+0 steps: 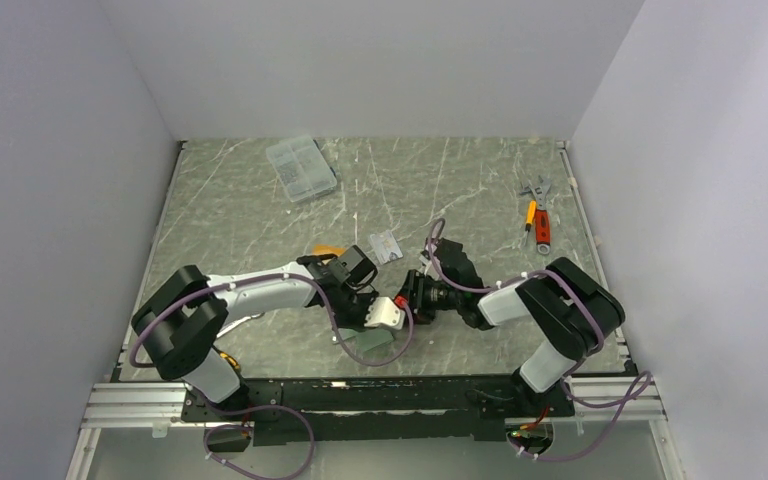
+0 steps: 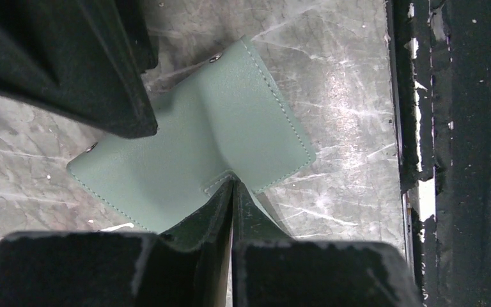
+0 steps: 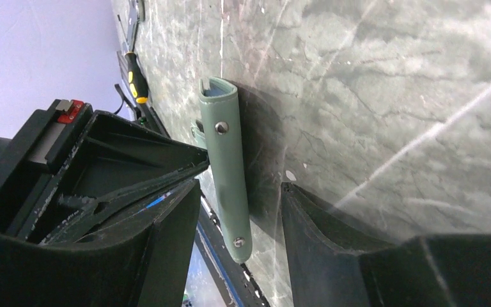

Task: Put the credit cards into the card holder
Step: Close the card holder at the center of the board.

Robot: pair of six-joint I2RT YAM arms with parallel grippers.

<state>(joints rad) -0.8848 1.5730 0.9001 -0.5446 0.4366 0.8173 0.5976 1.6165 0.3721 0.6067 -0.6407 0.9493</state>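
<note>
- The card holder (image 2: 230, 121), part unfolded with its grey-green outside showing, sits low near the front edge of the marbled table (image 2: 345, 83).
- The left gripper (image 2: 233, 187) has its fingers pressed together on one edge of the card holder.
- The right gripper (image 3: 240, 185) is half open, one finger on each side of the card holder, not clamping it.
- Just beyond the card holder lie the silvery-white card (image 1: 385, 245) and the partly hidden orange-gold card (image 1: 326, 250).
- Farther back are a wrench (image 1: 535, 188) to the card holder's right and a clear compartment box (image 1: 301, 168) to its left.
</note>
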